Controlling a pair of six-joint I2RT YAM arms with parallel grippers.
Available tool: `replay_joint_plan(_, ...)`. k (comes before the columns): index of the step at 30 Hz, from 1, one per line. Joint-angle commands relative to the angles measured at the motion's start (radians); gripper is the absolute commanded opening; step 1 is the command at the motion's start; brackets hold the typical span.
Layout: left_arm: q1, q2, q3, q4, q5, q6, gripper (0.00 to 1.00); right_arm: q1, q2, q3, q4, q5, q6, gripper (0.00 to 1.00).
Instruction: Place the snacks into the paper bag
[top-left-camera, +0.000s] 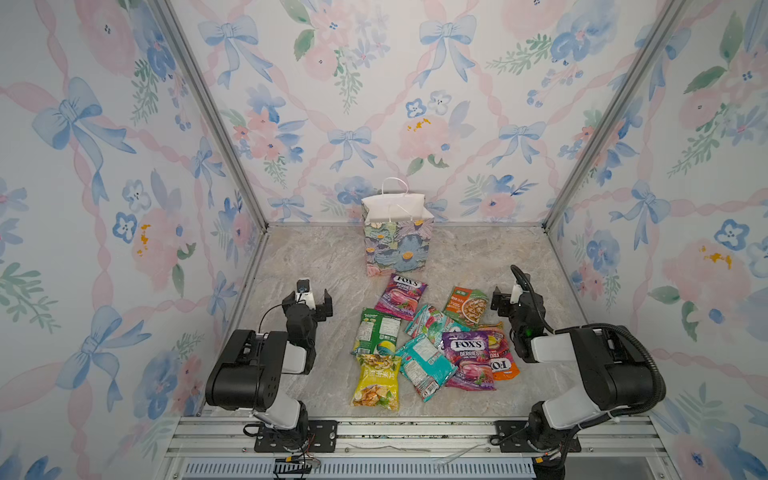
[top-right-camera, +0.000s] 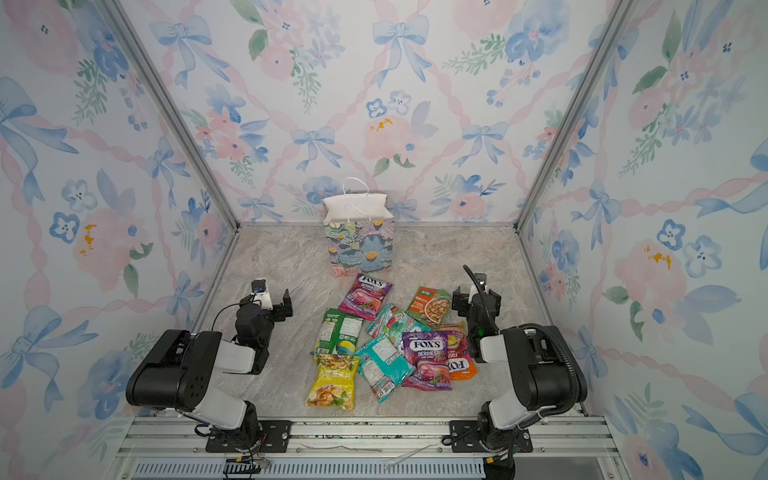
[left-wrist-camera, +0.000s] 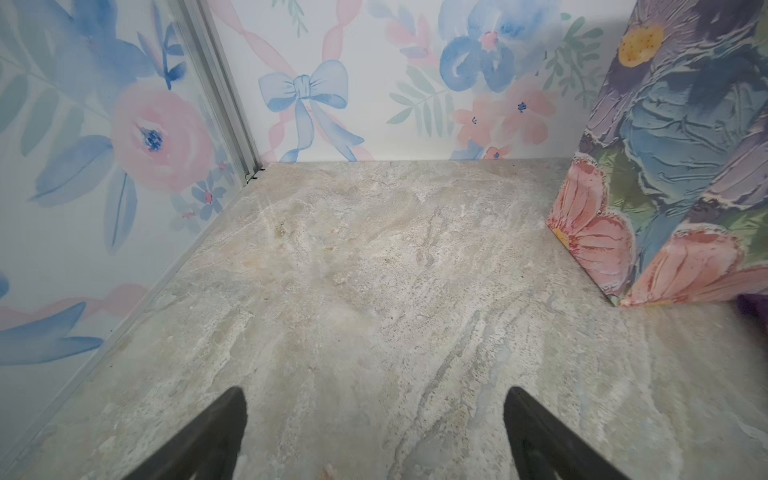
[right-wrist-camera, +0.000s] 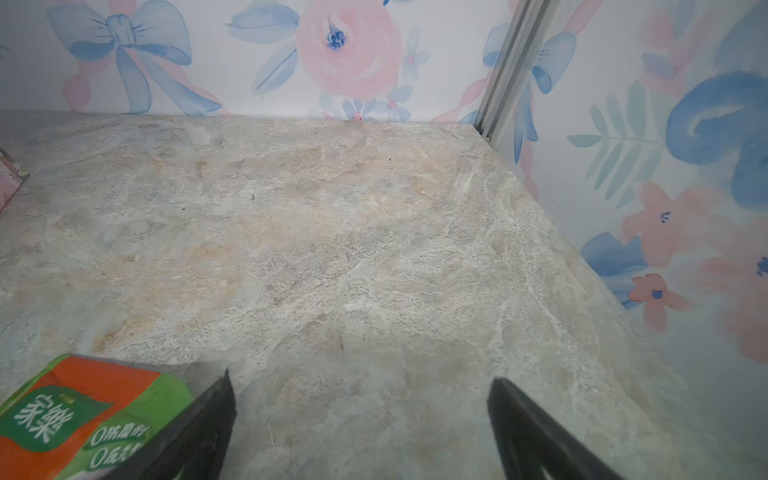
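**Both arms flank the pile with nothing in them, and the bag stands ready at the back**

In both top views the paper bag (top-left-camera: 398, 245) stands upright at twelve o'clock on the table (top-left-camera: 316, 257), mouth up, probably so packets can drop straight in. Its floor is hidden. The snacks (top-left-camera: 432, 349) lie overlapped from the centre toward six o'clock. The left gripper (top-left-camera: 309, 298) waits at nine o'clock of the pile and the right gripper (top-left-camera: 516, 297) at three o'clock, both spread and empty, seemingly poised for a first pick.

In the left wrist view the jaws are wide over bare stone. Only the bag's lower corner shows, its mouth cut off, and a purple sliver (left-wrist-camera: 754, 309) beside its base is too small to identify.

In the right wrist view the jaws are wide, and an orange-green packet (right-wrist-camera: 79, 415) is partly hidden behind one finger (right-wrist-camera: 208, 419). The rest of the pile is out of frame.
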Motion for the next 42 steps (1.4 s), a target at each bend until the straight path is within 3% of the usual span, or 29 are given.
replay_joint_plan(1, 0.006, -0.001, 0.015, -0.007, 0.011, -0.008, 0.98, -0.007, -0.006, 0.017, 0.001, -0.009, 0.015, 0.96)
replay_joint_plan(31, 0.007, -0.021, 0.021, -0.027, 0.038, 0.002, 0.98, -0.009, -0.021, 0.016, 0.000, -0.018, 0.014, 0.97)
replay_joint_plan(34, -0.011, -0.094, 0.056, -0.164, 0.035, 0.023, 0.98, 0.001, -0.109, 0.049, -0.134, 0.025, 0.015, 0.97)
replay_joint_plan(36, -0.040, -0.144, 0.114, -0.310, -0.017, 0.016, 0.97, 0.010, -0.179, 0.146, -0.383, 0.093, 0.055, 0.97)
replay_joint_plan(39, -0.079, -0.197, 0.171, -0.436, -0.084, -0.008, 0.98, 0.026, -0.244, 0.323, -0.732, 0.107, 0.150, 0.96)
replay_joint_plan(42, -0.096, -0.267, 0.211, -0.520, -0.076, -0.075, 0.98, 0.063, -0.286, 0.449, -0.870, 0.150, 0.315, 0.97)
